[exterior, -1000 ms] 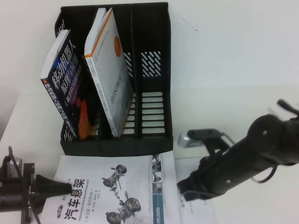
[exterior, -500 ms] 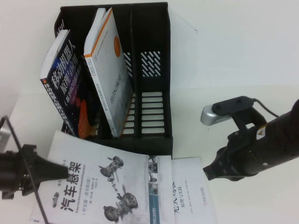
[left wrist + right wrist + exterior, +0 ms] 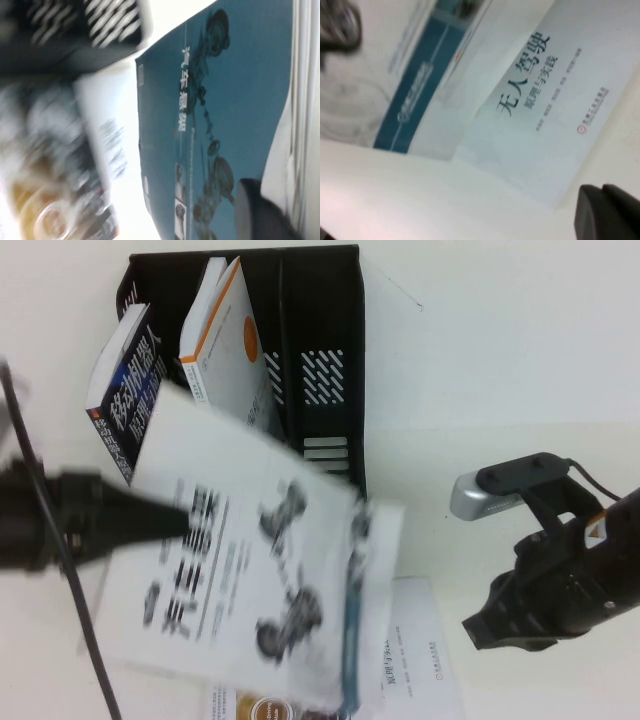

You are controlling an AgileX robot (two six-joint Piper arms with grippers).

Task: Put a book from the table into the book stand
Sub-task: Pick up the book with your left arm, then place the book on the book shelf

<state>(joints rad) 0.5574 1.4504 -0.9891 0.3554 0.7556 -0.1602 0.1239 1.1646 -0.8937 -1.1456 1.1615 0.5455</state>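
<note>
My left gripper [image 3: 178, 522] is shut on the left edge of the book [image 3: 270, 590] and holds it lifted and tilted in front of the book stand [image 3: 325, 310]. The book's white front with grey suspension parts faces up. In the left wrist view its teal back cover [image 3: 230, 90] fills about the right half of the frame, with one of my fingers [image 3: 252, 210] pressed on it. The stand's right compartment [image 3: 325, 390] is empty. My right gripper [image 3: 482, 630] is shut and empty, hovering over the table [image 3: 520, 390] to the right of the books; it also shows in the right wrist view [image 3: 604, 212].
A dark blue book [image 3: 128, 405] and a white book with an orange corner [image 3: 232, 350] lean in the stand's left and middle compartments. A white book [image 3: 418, 660] with a gold-brown picture [image 3: 262, 708] lies on the table under the lifted book.
My left gripper has raised the book off the table and swung it up toward the stand, uncovering the gold-brown picture. My right arm has drawn back a little to the right.
</note>
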